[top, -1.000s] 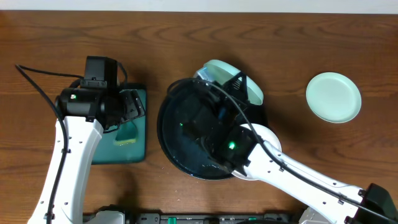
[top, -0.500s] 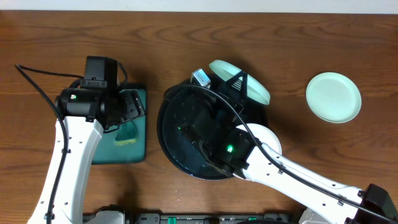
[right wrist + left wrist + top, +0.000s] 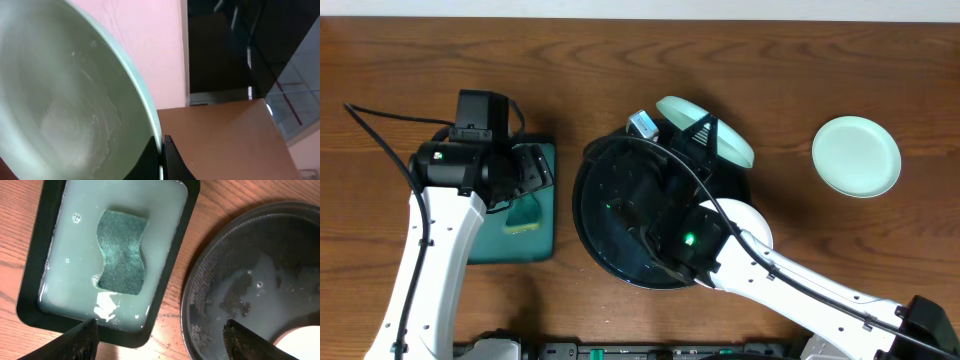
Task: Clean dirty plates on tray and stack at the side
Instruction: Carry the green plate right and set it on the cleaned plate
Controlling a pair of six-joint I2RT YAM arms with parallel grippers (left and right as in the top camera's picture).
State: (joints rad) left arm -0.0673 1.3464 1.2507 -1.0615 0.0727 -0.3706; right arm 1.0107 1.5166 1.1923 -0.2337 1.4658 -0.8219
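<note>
Right gripper (image 3: 703, 132) pinches 1 pale mint-green round plate (image 3: 677, 108), tilted over the far rim of the large round black tray (image 3: 582, 205). Left gripper (image 3: 161, 342) gapes wide, empty, left of that tray.

Robot lab: wooden table (image 3: 620, 70), pink wall (image 3: 145, 30).

My overhead view is bright, even and sharp; soft shadows hug the arms (image 3: 430, 260) on the wooden table (image 3: 620, 60). In my left wrist view a white glare patch sits on the milky water (image 3: 106, 311), and the black tray (image 3: 215, 255) shines wet. In my right wrist view the plate (image 3: 60, 110) is close and blurred, the right side dark.
</note>
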